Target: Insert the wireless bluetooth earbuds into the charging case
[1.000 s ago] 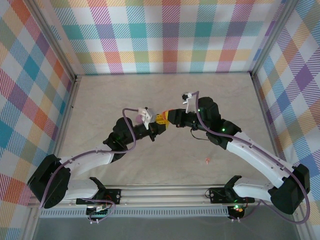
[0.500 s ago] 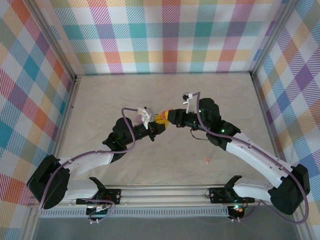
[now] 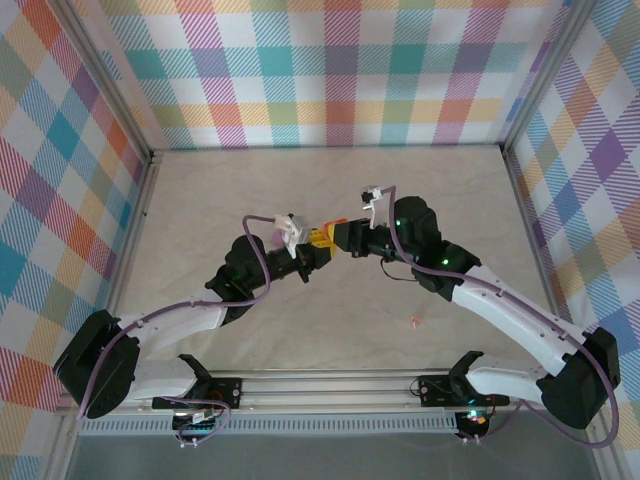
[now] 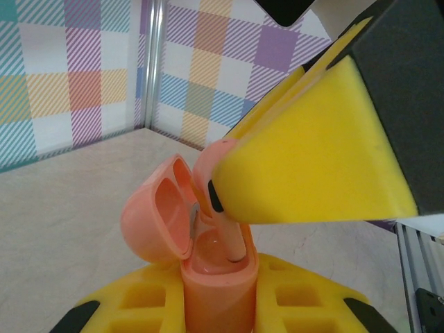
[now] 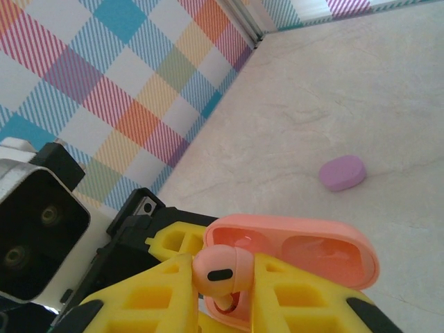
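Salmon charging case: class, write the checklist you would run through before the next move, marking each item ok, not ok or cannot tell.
1. Lid open: ok.
2. Left hand shut on salmon case: ok.
3. Right hand gripping salmon earbud: ok.
4. Earbud stem tip inside a case well: ok.
5. Earbud fully seated: not ok, its head sits above the rim.
6. Other well empty: cannot tell.

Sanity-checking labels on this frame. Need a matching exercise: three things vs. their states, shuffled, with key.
Things:
1. salmon case
2. salmon bud
3. lilac case

States:
A. shut, lying on the table
B. held in the right jaws, stem in the open case
C. lid open, held in the left jaws

Pairs: 1-C, 2-B, 3-A
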### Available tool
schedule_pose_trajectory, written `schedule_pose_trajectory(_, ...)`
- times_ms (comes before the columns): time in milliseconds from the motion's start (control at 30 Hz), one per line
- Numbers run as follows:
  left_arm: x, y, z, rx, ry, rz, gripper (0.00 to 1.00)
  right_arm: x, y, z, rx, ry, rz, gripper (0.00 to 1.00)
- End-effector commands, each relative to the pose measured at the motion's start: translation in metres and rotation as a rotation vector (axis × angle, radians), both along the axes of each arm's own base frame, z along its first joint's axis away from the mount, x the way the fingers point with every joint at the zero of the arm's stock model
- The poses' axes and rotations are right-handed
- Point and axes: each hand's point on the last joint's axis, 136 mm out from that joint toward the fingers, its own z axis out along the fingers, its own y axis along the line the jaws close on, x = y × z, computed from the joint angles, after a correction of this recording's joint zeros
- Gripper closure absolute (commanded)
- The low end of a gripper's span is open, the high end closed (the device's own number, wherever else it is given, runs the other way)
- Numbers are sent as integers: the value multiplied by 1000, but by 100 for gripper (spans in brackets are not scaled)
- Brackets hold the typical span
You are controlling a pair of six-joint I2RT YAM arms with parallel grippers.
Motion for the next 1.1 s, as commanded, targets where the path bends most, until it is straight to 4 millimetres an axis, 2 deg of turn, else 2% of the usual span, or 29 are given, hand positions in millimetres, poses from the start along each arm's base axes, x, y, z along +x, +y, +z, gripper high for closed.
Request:
schedule_pose_trajectory(0,-10,-5,47,-83,-131,-43,100,-6,-3,-17,-85,5,18,78)
schedule_pose_trajectory(167,-10,-5,56,-90,-158,-41,100,-8,0,-16,-108,-19,52,76)
schedule_pose_trajectory(467,-10,-8,59,-100,-163,-56,100,-16,13,-4,-77,-104,157,72)
schedule_pose_trajectory(700,-10,-8,59,-97,-169,-55,100,-16,16,-12,-91,-82,171,71)
schedule_pose_trajectory(833,-9,-8,58,-89,-182,-49,100,-11,9,-20,-139,-56,128,70)
schedule_pose_trajectory(1067,-7,-12,56,-74,-182,-58,100,-11,9,-15,-127,-66,124,67)
